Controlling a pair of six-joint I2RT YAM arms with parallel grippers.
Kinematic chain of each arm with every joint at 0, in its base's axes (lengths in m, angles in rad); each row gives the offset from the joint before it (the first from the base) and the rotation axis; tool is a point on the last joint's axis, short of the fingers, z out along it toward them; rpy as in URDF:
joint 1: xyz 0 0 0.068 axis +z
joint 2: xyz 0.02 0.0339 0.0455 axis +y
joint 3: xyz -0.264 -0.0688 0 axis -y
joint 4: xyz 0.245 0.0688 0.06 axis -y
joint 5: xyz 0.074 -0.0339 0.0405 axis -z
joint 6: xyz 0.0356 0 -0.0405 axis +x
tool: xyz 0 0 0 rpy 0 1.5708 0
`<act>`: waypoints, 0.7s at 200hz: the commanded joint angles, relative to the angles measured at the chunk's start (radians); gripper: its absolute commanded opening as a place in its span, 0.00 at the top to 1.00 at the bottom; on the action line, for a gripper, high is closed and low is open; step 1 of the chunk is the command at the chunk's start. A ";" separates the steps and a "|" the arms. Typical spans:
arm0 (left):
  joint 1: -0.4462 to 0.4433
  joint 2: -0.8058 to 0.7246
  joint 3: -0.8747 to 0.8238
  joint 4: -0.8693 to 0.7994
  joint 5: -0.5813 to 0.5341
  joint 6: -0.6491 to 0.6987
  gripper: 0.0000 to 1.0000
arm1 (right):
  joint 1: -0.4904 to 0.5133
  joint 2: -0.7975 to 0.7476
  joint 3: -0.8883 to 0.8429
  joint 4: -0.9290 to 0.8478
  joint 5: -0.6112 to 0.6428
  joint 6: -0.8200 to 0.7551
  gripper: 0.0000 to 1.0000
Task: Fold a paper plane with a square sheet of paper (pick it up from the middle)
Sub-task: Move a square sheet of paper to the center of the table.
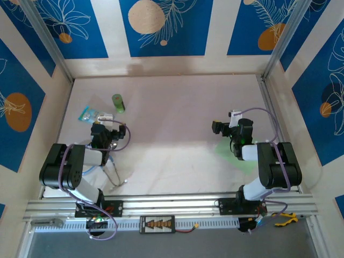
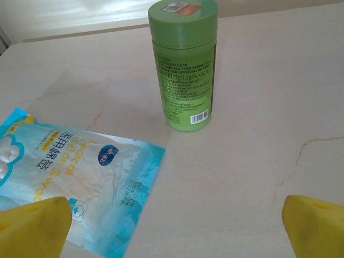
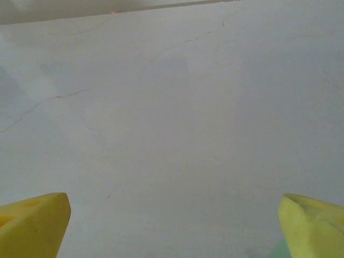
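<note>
The square sheet of paper (image 1: 230, 151) lies flat on the table at the right, pale green and partly covered by my right arm. My right gripper (image 1: 232, 121) hovers just beyond the sheet's far edge. In the right wrist view that gripper (image 3: 174, 220) is open, its yellow fingertips (image 3: 37, 220) wide apart over bare table, and a green sliver of the sheet (image 3: 280, 250) shows by the right tip. My left gripper (image 1: 103, 122) is at the far left. In the left wrist view it (image 2: 177, 226) is open with nothing between its fingers.
A small green cylinder (image 2: 184, 64) stands upright beyond my left gripper, also seen from above (image 1: 118, 103). A clear blue-printed packet (image 2: 70, 183) lies flat to its left (image 1: 91, 114). Tall walls (image 1: 161, 64) fence the table.
</note>
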 commanded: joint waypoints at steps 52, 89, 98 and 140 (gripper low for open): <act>0.002 0.003 0.018 -0.001 0.027 0.016 0.00 | -0.006 -0.001 0.016 0.021 -0.007 0.005 0.01; 0.002 0.003 0.018 -0.001 0.027 0.016 0.00 | -0.007 0.000 0.019 0.018 -0.009 0.006 0.01; 0.002 0.001 0.019 -0.001 0.026 0.016 0.00 | -0.009 0.000 0.019 0.019 -0.011 0.006 0.01; 0.003 0.003 0.016 0.002 0.026 0.018 0.00 | -0.012 -0.001 0.017 0.020 -0.017 0.009 0.01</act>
